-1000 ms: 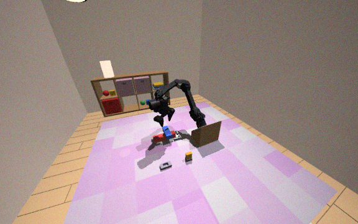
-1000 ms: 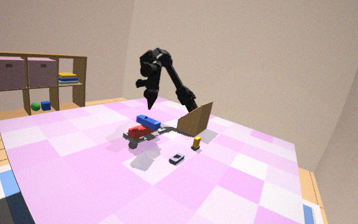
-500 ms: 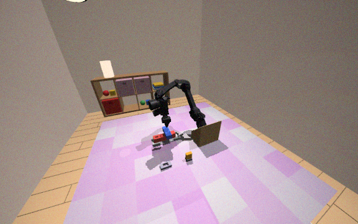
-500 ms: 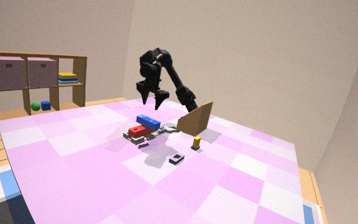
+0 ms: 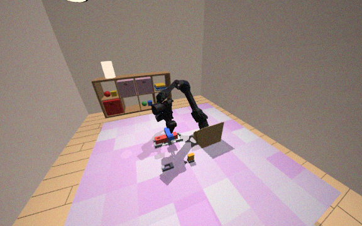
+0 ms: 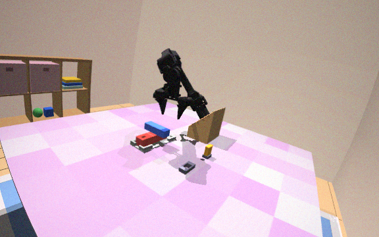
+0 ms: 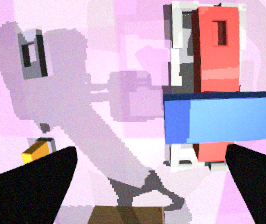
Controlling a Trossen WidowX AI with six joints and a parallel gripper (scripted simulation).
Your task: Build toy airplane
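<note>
The red fuselage (image 5: 160, 138) (image 6: 146, 139) (image 7: 219, 62) lies lengthwise in the white and grey cradle (image 6: 145, 149) (image 7: 176, 72). The blue wing (image 5: 169, 134) (image 6: 156, 128) (image 7: 229, 120) lies across the top of the fuselage; its tab and socket are hidden beneath it. The socket near the fuselage's tail shows empty in the wrist view. The yellow tail fin (image 5: 190, 156) (image 6: 208, 150) (image 7: 35, 151) stands in a small dark holder, apart from the cradle. My gripper (image 6: 170, 116) (image 7: 152, 153) is wide open and empty, above the cradle's end on the board side, higher than the wing.
A small grey holder with an open middle (image 5: 168, 167) (image 6: 187, 167) (image 7: 35, 71) stands near the tail fin. A tan upright board (image 5: 210, 135) (image 6: 206, 128) (image 7: 126, 215) stands by the arm's base, beyond the cradle's end. A shelf unit (image 5: 131, 76) is in the background.
</note>
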